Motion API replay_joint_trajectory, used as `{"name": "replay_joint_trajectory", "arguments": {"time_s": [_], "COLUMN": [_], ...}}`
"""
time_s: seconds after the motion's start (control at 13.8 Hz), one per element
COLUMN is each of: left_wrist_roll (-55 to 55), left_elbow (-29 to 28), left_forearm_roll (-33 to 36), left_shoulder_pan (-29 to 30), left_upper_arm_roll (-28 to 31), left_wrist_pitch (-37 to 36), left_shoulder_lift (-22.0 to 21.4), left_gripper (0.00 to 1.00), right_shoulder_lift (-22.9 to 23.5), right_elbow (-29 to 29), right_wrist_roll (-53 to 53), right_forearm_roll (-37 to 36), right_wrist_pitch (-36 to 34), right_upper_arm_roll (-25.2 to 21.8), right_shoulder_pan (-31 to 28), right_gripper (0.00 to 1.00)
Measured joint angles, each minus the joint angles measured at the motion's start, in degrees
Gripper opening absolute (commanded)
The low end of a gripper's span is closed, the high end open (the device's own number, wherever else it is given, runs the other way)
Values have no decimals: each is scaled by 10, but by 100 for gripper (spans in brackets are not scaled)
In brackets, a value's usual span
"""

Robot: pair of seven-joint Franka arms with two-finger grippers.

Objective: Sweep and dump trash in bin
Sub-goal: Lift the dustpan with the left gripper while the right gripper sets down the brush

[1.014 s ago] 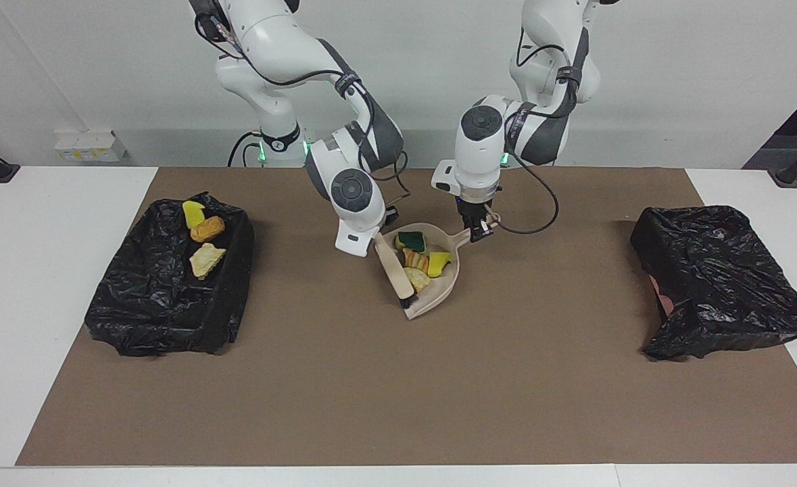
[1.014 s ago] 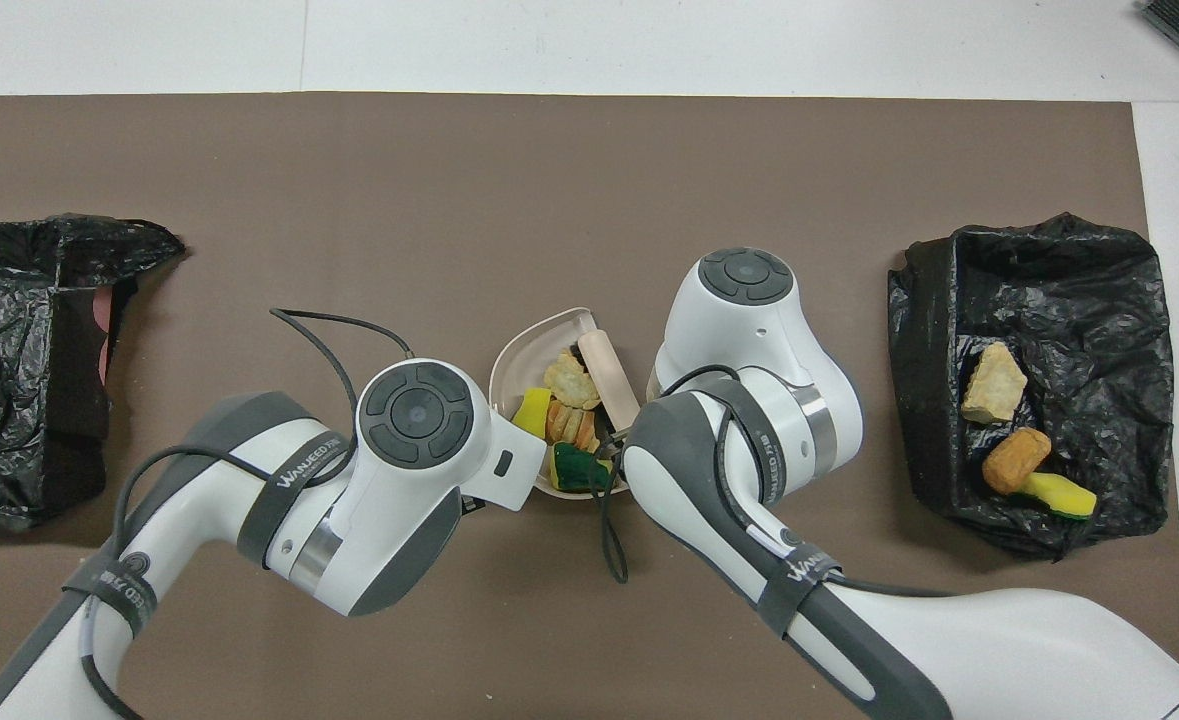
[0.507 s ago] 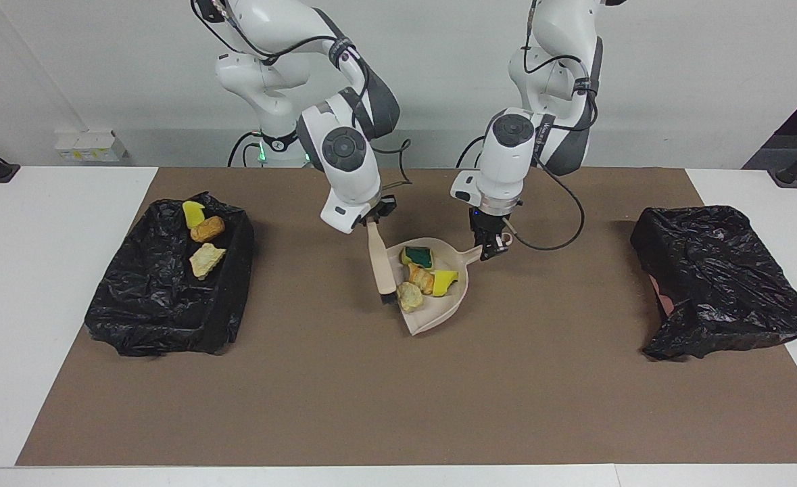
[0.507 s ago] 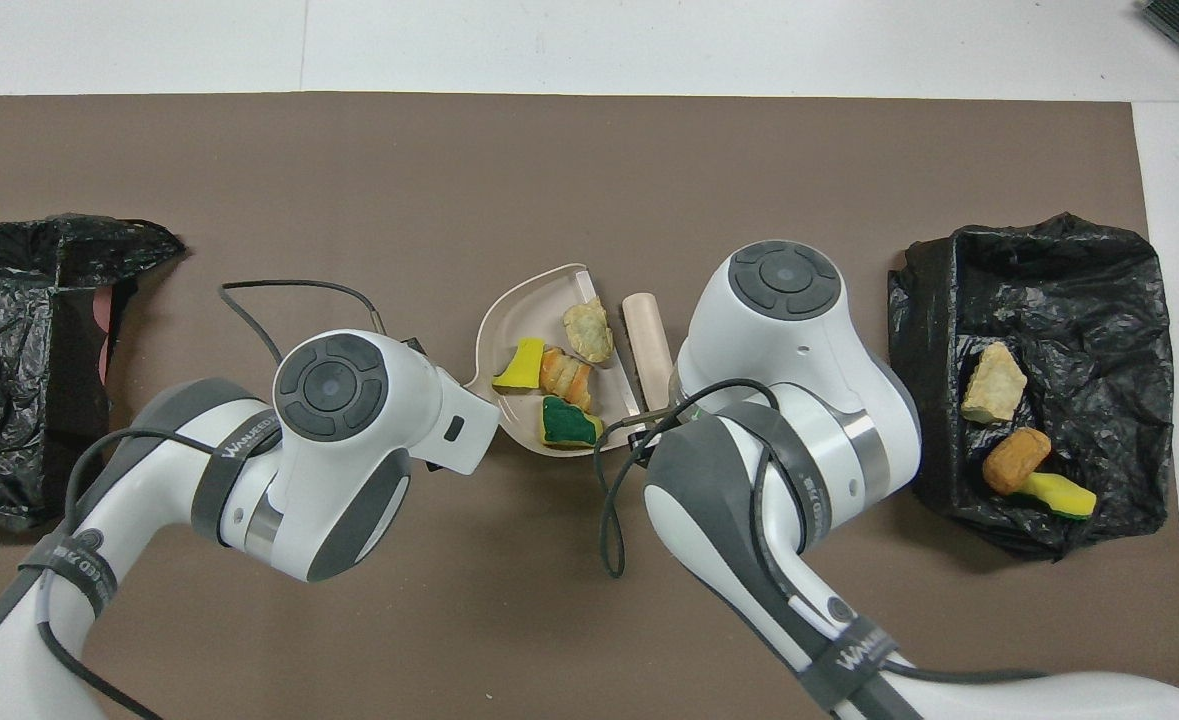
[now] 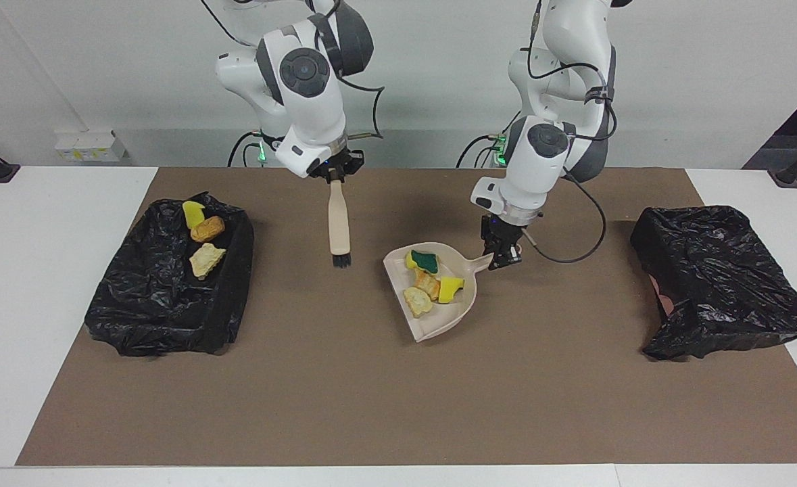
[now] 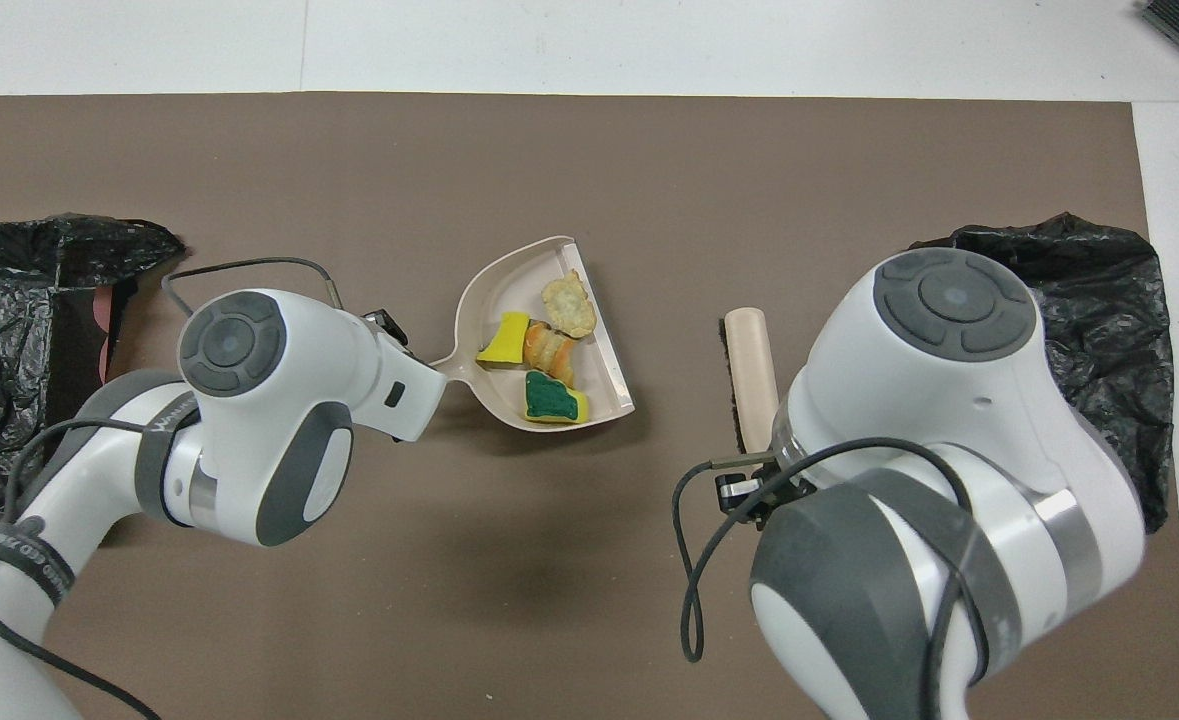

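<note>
Left gripper (image 5: pixel 504 260): jaws clamped on the handle of the beige dustpan (image 5: pixel 439 318), lifted over the middle of the brown mat (image 5: pixel 398 406). In the pan: trash (image 5: pixel 428 281), yellow and green-backed sponge pieces plus tan bread-like chunks. Right gripper (image 5: pixel 332 177): jaws closed on the brush (image 5: pixel 339 226), hanging bristles down above the mat, between the dustpan and the black-lined bin (image 5: pixel 168 297) with more scraps. Second black bin (image 5: pixel 719 284) at the left arm's end of the tabletop (image 5: pixel 33 270).

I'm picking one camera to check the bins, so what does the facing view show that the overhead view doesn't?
Facing only: three scraps in the bin at the right arm's end; overhead, that arm covers them.

Overhead only: nothing extra for the bins.

Both: four scraps in the dustpan held by the left gripper, the brush hanging from the right gripper.
</note>
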Motion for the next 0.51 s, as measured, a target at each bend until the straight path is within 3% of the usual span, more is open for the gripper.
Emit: {"name": "replay_joint_trajectory", "arguments": {"time_s": [0.29, 0.51], "left_wrist_roll": [81, 151], "left_elbow": [81, 117], "left_forearm_roll": [-3, -3], "left_shoulder_pan": [59, 109], "left_upper_arm_roll": [2, 2], "left_wrist_pitch": [-103, -152], "left_shoulder_lift": [0, 0], "left_gripper": [0, 0], "right_shoulder_lift": [-44, -19], "right_elbow": [-87, -135], "right_wrist_roll": [41, 107], "right_forearm_roll": [52, 67], "right_wrist_pitch": [46, 163], "right_upper_arm_roll": [27, 89], "right_shoulder_pan": [11, 17], "right_gripper": [0, 0]}}
